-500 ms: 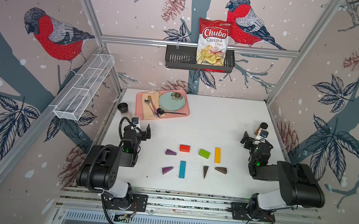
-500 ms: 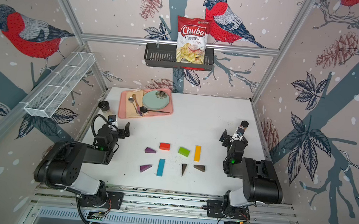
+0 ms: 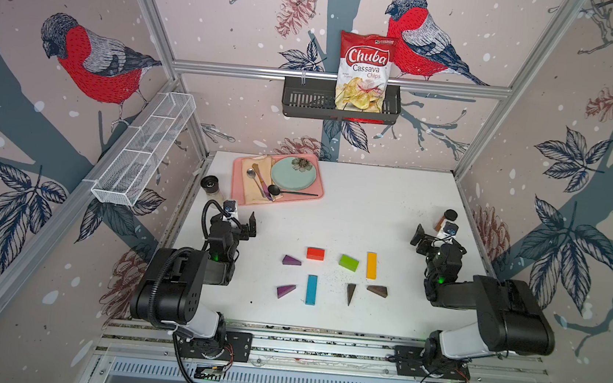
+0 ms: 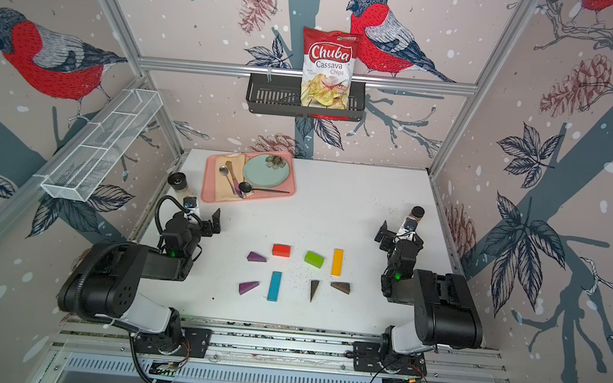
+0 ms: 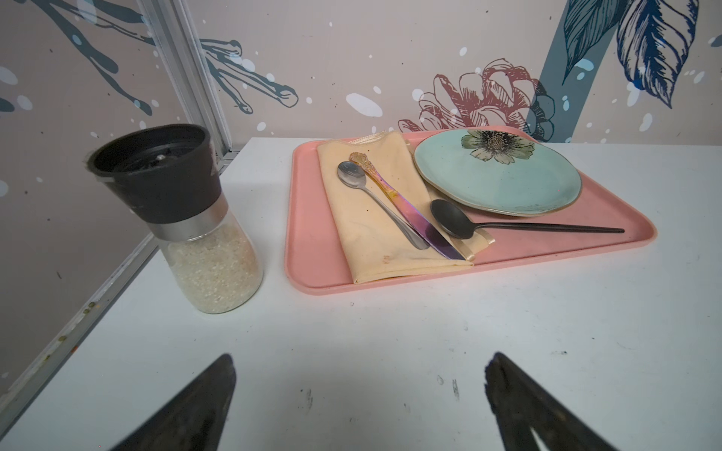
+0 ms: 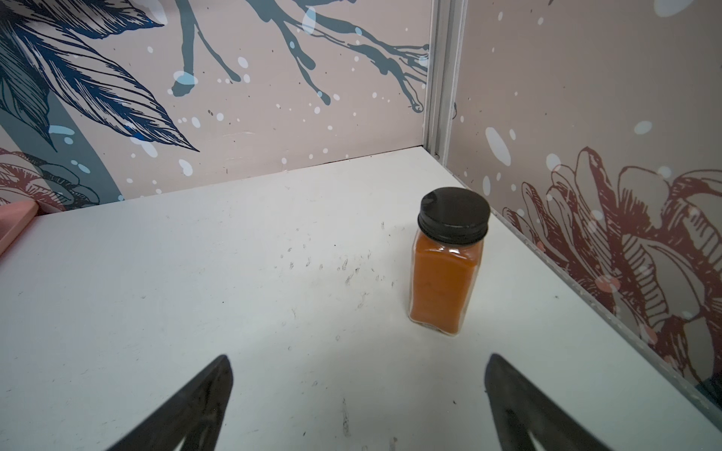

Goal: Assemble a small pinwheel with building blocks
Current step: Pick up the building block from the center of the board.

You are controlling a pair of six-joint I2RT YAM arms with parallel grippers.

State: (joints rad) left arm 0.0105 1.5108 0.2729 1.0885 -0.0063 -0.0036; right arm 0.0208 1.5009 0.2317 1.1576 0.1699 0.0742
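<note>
You are holding left hand (image 5: 359, 359) wide, empty | right hand (image 6: 357, 358) wide, empty | building blocks (image 3: 348, 262) lying loose at its 9 o'clock

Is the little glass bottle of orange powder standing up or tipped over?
Standing up: the glass bottle of orange powder rests on its base on the white table, black screw cap on top.

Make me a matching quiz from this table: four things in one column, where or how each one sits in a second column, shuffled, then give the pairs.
Things:
1 blue bar
2 yellow bar
3 black spoon
4 orange spice jar

Places or states:
A lying on the pink tray
B beside the green block
C between a purple wedge and a brown wedge
D upright, capped

Pairs: 1-C, 2-B, 3-A, 4-D
</note>
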